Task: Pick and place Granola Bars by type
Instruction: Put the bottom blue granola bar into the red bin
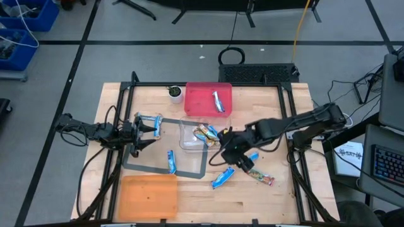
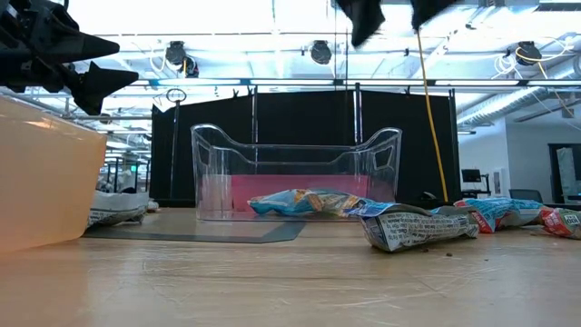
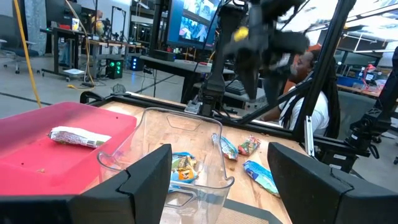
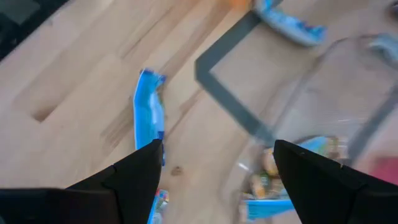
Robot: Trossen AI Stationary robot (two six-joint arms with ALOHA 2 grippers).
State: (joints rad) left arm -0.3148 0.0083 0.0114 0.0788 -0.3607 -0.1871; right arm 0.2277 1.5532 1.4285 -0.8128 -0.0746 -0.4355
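Several blue-and-white granola bars lie on the table: one (image 1: 171,162) on the grey mat, one (image 1: 222,178) near the front, one (image 1: 252,157) under the right arm. A tan bar (image 1: 261,177) lies beside them. More bars (image 1: 205,133) lie in the clear bin (image 1: 187,144). A silver bar (image 1: 218,101) lies in the red bin (image 1: 197,94). My right gripper (image 1: 222,150) hangs open just right of the clear bin, above the table; in its wrist view it (image 4: 217,144) stands over a blue bar (image 4: 149,115). My left gripper (image 1: 153,126) is open left of the clear bin, beside another blue bar (image 1: 156,119).
An orange bin (image 1: 149,195) sits at the near left corner. A small white cup (image 1: 175,93) stands left of the red bin. A grey mat frame (image 1: 189,173) lies in front of the clear bin. A person (image 3: 305,106) sits beyond the table. Bare wood shows at the near right.
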